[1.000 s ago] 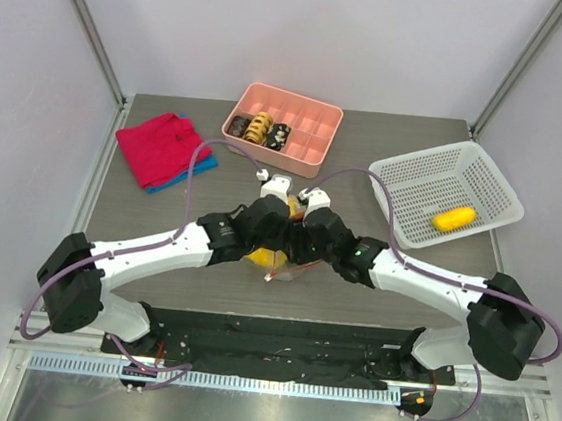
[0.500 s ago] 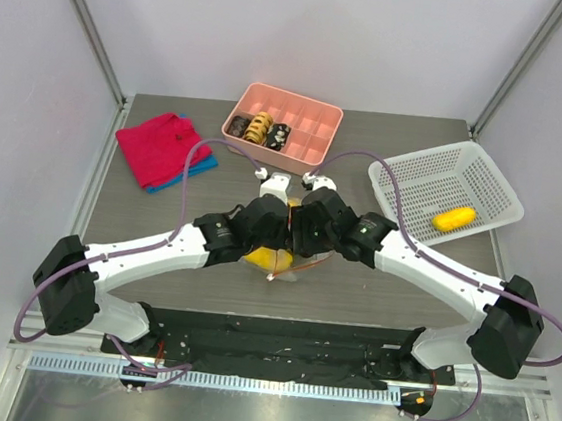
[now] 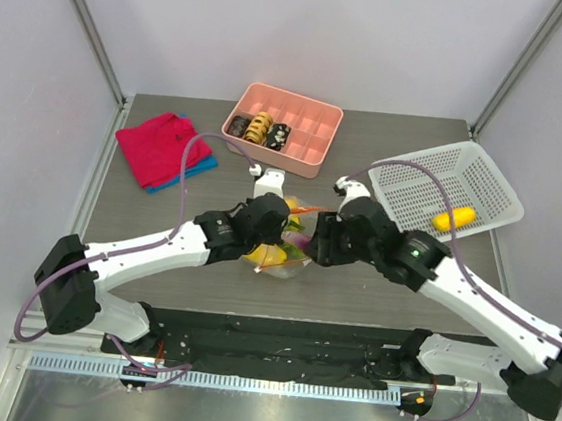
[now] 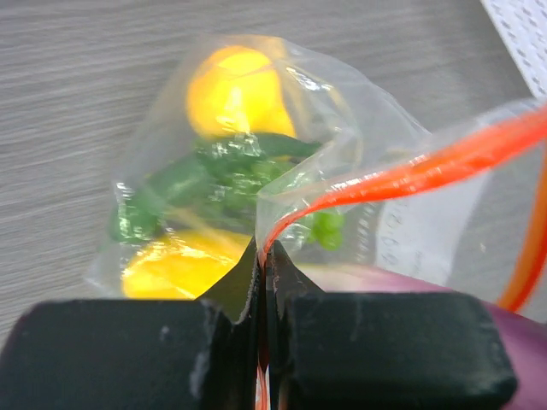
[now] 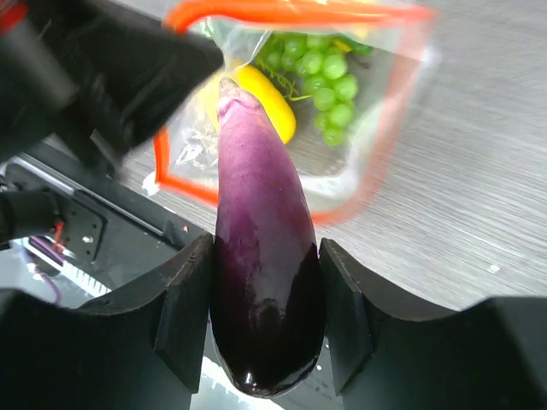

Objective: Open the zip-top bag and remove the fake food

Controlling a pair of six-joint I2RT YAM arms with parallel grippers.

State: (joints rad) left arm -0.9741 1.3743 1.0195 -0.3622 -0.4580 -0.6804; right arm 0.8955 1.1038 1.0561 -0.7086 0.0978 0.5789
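Top view: bright, even, diffuse light from above; only faint soft shadows under the arms [image 3: 151, 249] on the bench [image 3: 130, 213]. Left wrist: white glare on the zip-top bag [image 4: 256, 154], left end effector [image 4: 263, 256] blurred (too near the lens). Right wrist: eggplant [image 5: 261, 256] glossy, streaked highlights; bench beyond soft.
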